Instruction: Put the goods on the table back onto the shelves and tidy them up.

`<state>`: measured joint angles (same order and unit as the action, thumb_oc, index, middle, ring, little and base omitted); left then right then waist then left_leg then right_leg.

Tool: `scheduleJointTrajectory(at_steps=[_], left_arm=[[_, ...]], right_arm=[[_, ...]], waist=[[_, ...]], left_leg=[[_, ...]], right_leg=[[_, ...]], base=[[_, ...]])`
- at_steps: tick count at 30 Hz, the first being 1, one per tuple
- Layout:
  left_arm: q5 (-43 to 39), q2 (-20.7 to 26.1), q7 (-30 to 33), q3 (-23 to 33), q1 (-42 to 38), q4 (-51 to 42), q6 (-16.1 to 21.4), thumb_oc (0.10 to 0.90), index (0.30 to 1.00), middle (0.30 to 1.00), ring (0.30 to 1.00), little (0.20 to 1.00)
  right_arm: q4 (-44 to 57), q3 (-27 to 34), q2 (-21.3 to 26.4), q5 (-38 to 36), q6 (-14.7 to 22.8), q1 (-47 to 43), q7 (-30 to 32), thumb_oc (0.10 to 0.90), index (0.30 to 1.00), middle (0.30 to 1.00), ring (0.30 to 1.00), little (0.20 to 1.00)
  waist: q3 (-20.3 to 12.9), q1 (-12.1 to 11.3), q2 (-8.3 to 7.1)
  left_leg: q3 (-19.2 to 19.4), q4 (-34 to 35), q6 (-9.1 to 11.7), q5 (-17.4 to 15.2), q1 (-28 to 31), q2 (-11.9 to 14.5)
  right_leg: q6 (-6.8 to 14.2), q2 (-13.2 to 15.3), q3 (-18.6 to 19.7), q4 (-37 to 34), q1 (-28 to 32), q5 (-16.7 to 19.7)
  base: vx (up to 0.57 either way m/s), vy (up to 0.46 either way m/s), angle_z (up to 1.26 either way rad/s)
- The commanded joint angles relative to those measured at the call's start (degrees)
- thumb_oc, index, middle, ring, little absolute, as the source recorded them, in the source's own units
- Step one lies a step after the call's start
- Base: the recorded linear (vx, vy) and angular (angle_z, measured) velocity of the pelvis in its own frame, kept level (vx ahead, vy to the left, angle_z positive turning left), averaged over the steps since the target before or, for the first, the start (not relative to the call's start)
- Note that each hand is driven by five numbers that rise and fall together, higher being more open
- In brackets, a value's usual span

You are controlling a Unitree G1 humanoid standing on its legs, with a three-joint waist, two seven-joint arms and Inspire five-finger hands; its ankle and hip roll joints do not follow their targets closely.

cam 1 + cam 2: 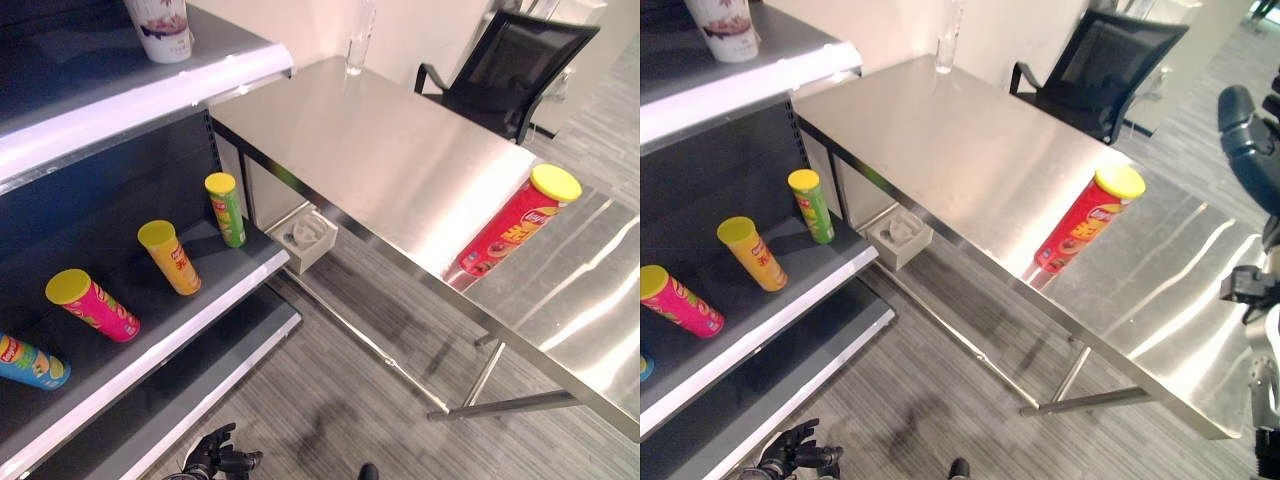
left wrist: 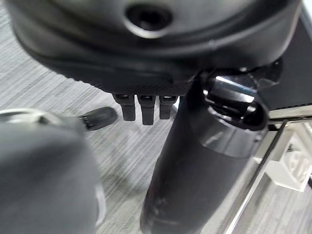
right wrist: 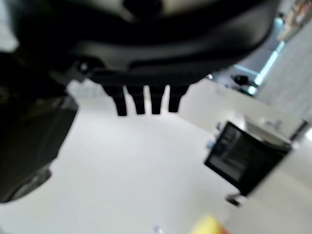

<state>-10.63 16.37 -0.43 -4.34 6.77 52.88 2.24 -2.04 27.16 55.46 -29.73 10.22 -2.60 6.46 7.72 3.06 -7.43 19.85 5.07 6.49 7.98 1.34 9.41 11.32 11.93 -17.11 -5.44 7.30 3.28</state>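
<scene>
A red chip can (image 1: 515,225) with a yellow lid stands upright near the steel table's (image 1: 380,150) front edge. On the dark shelf (image 1: 190,310) at the left stand a green can (image 1: 226,210), an orange can (image 1: 170,258), a pink can (image 1: 92,305) and a blue can (image 1: 30,362). A white cup (image 1: 160,28) sits on the top shelf. My left hand (image 1: 215,458) hangs low over the floor, fingers (image 2: 141,107) relaxed, holding nothing. My right hand (image 1: 1250,130) is raised at the table's right end, open and empty, its fingers (image 3: 144,100) above the can's yellow lid (image 3: 209,226).
A black office chair (image 1: 510,65) stands behind the table. A clear glass (image 1: 358,45) sits at the table's far end. A white box (image 1: 305,235) lies on the floor under the table beside the shelf. Grey wood-plank floor lies between shelf and table.
</scene>
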Motion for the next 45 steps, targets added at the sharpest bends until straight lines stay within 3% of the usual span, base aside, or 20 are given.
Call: scheduleJointTrajectory(at_steps=[1, 5, 9, 17, 26, 35, 42, 45], left_arm=[[1.45, 2.77, 0.07, 0.10, -2.82, 0.87, 2.69, 0.800, 0.900, 0.900, 0.900, 0.900], [2.87, 2.62, -0.95, -0.28, -1.90, 1.08, 3.20, 0.800, 0.900, 0.900, 0.900, 0.900], [3.62, 2.53, -1.35, 0.03, -1.35, 1.32, 3.44, 0.800, 0.900, 0.900, 0.900, 0.900], [4.07, 2.52, -1.43, 0.47, -1.42, 1.07, 3.61, 0.800, 0.900, 0.900, 0.900, 0.900], [3.78, 3.36, -1.03, -0.53, -1.71, -0.37, 3.54, 0.800, 0.900, 0.900, 0.900, 0.900], [3.33, 3.64, -1.10, -1.25, -1.42, -0.97, 3.44, 0.800, 0.900, 0.900, 0.900, 0.900], [2.86, 3.58, -1.06, -1.17, -1.02, -0.82, 3.36, 0.800, 0.900, 0.900, 0.900, 0.900], [2.90, 3.53, -1.20, -1.18, -0.77, -1.04, 3.39, 0.800, 0.900, 0.900, 0.900, 0.900]], right_arm=[[0.25, 3.95, 7.56, -1.60, 4.91, -3.23, -0.23, 0.800, 0.900, 0.900, 0.900, 0.900], [-0.17, 2.36, 11.49, 0.70, 3.09, 0.87, -5.06, 0.800, 0.900, 0.900, 0.900, 0.900], [-0.06, 3.44, 13.81, 4.69, 2.44, 4.66, -6.16, 0.800, 0.900, 0.900, 0.900, 0.900], [0.79, 7.98, 13.92, 10.78, 1.12, 10.28, -5.31, 0.800, 0.900, 0.900, 0.900, 0.900], [-4.14, 8.39, 14.54, 12.55, 0.84, 8.13, -1.51, 0.800, 0.900, 0.900, 0.900, 0.900], [-7.37, 1.09, 15.36, 12.45, 0.81, 2.23, -1.93, 0.800, 0.900, 0.900, 0.900, 0.900], [-6.60, 0.58, 12.85, 8.55, 2.28, -1.39, -0.97, 0.800, 0.900, 0.900, 0.900, 0.900], [-7.54, -0.93, 13.82, 10.32, 1.51, -1.48, -1.91, 0.800, 0.900, 0.900, 0.900, 0.900]], waist=[[-2.61, -1.81, -1.62], [-2.42, -1.75, -1.67], [-2.25, -1.62, -1.55], [-1.45, -1.42, -0.84], [-0.13, -1.93, -0.96], [0.25, -3.47, -1.61], [-0.09, -4.20, -1.69], [-0.19, -4.49, -1.67]], left_leg=[[-4.16, -0.07, 0.17, -8.13, 2.78, -0.41], [-4.18, -0.07, 0.46, -8.25, 3.41, -0.08], [-4.21, -0.07, 0.50, -8.19, 3.49, -0.04], [-4.76, -0.07, 0.66, -7.62, 2.11, -0.08], [-5.54, -0.07, 0.94, -7.09, 0.05, 0.17], [-6.58, -0.07, 1.02, -7.22, 0.37, 0.09], [-7.30, -0.07, 0.91, -7.55, 0.60, -0.06], [-7.46, -0.07, 0.88, -7.73, 0.94, -0.33]], right_leg=[[0.74, -0.58, 1.37, 0.44, -1.88, -1.41], [0.45, -0.90, 1.39, 0.44, -1.57, -1.79], [0.43, -0.88, 1.40, 0.44, -1.48, -1.83], [0.47, -0.73, 0.70, 0.49, -2.11, -2.03], [0.43, -0.91, 0.24, 0.44, -3.50, -2.10], [0.07, -1.49, -0.37, 0.44, -2.67, -2.87], [-0.03, -1.48, -0.95, 0.44, -1.97, -3.27], [-0.03, -1.39, -1.27, 0.44, -1.51, -3.37]], base=[[0.00, 0.000, 0.00], [0.03, -0.001, 0.01], [0.00, 0.000, 0.00], [0.02, 0.005, 0.04], [0.01, -0.002, 0.05], [0.03, -0.005, 0.06], [0.02, 0.001, 0.03], [0.03, 0.011, 0.04]])
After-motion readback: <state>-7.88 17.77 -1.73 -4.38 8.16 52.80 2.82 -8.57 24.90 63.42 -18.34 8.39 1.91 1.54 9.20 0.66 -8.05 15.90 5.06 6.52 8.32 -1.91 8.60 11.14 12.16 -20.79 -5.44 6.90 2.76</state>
